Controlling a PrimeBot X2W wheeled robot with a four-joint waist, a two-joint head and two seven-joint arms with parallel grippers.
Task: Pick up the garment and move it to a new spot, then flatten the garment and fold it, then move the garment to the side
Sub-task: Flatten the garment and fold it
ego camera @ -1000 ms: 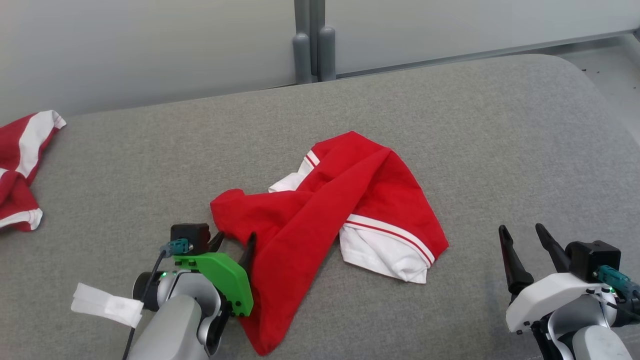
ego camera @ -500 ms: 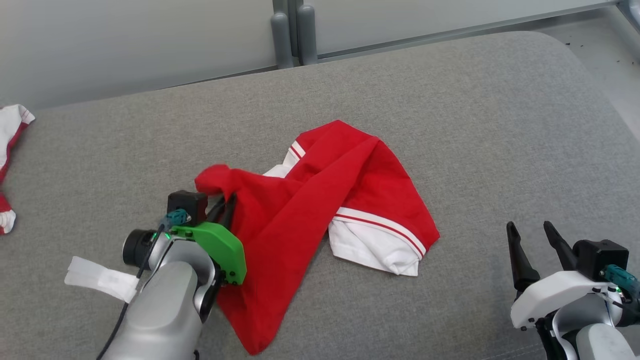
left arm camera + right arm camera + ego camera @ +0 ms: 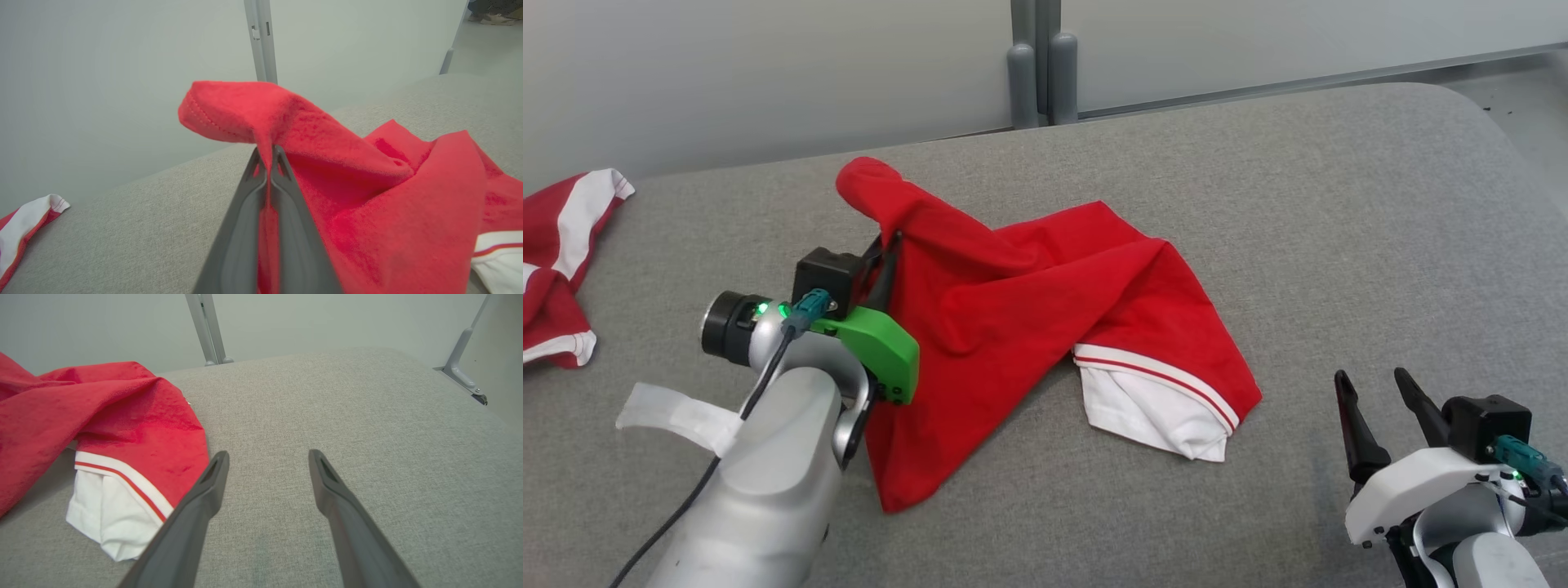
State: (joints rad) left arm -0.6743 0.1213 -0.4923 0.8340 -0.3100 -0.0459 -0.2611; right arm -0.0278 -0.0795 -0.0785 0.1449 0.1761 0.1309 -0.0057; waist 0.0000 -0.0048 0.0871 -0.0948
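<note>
A grey woven pad [image 3: 1298, 204] with a rounded far-right corner covers the work area. Behind it stand pale wall panels [image 3: 768, 73] joined at 2 grey posts [image 3: 1037, 73], and bare floor [image 3: 1535, 106] shows at the far right. The red garment [image 3: 1029, 310], with white cuffs striped in red, lies crumpled mid-pad. 1 corner is held up off the pad by the left gripper [image 3: 888, 249], whose fingers are pressed together on a fold of it. The right gripper [image 3: 1376, 392] hovers at the front right near the garment's white cuff, fingers apart and holding nothing. A second red-and-white garment [image 3: 560, 261] lies at the pad's left edge, well apart. A white tape tag [image 3: 678, 412] hangs from the left forearm. The left wrist view shows a stitched hem drooping past the fingertips. The right wrist view shows a metal bracket [image 3: 463, 373] at the wall's foot.
</note>
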